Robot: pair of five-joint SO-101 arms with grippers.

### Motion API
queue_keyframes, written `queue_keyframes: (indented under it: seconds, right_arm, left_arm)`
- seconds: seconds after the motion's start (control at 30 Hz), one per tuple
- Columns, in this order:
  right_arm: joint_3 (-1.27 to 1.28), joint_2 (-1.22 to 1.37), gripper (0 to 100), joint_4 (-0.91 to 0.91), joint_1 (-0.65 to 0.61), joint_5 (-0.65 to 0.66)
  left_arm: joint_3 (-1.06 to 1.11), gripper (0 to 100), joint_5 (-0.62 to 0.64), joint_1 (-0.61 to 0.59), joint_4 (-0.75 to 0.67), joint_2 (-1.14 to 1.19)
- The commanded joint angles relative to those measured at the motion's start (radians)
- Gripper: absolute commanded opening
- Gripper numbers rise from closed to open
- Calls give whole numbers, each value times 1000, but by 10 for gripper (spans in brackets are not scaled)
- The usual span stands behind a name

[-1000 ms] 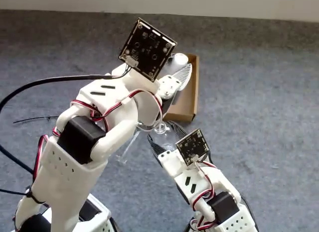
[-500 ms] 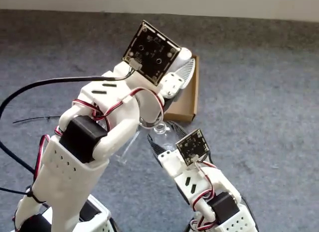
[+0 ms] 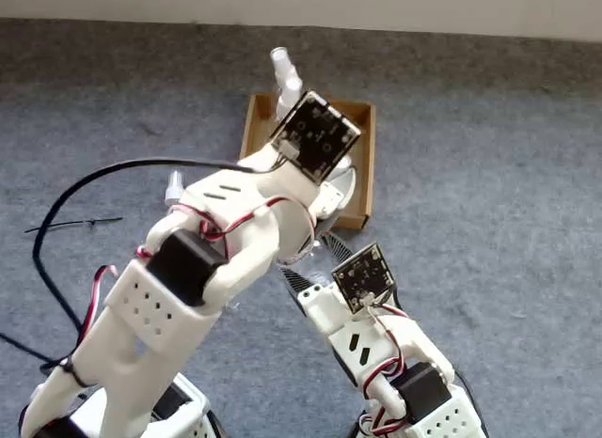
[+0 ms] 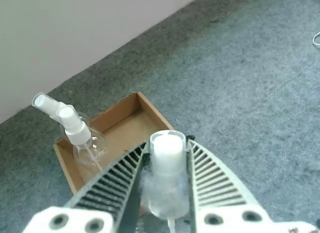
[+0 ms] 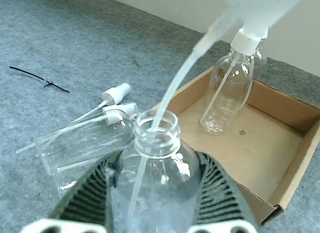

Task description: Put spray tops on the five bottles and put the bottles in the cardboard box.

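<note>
Left wrist view: the left gripper [image 4: 168, 145] is closed snugly on a spray top [image 4: 167, 165]. The right gripper [image 5: 156, 163] clamps an open bottle [image 5: 155, 185] (the top's tube [image 5: 180, 83] dips into its neck), just beside the cardboard box [image 5: 272, 138], where capped bottles [image 5: 230, 88] stand.

White printed arms [image 3: 188, 278], black servos, red-white wires
</note>
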Motion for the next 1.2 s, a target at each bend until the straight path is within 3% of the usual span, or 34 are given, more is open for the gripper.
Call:
queue_keyframes:
  seconds: [0.0, 0.23, 0.33, 0.47, 0.83, 1.17]
  right_arm:
    - [-10, -13, 4, -8, 53, -63]
    - [-8, -13, 4, -8, 70, -84]
    - [-8, -13, 4, -8, 70, -84]
    - [-7, -13, 4, -8, 70, -84]
    - [-2, -13, 4, -8, 71, -84]
    - [-2, -13, 4, -8, 71, -84]
  left_arm:
    - [79, 31, -11, 1, -14, -134]
    - [295, 37, -38, 1, -15, -252]
    - [329, 98, -127, 1, -15, -251]
    - [329, 168, -127, -1, 2, -259]
    - [-44, 172, -132, -1, 305, -252]
    - [-163, 172, -130, -74, 258, -54]
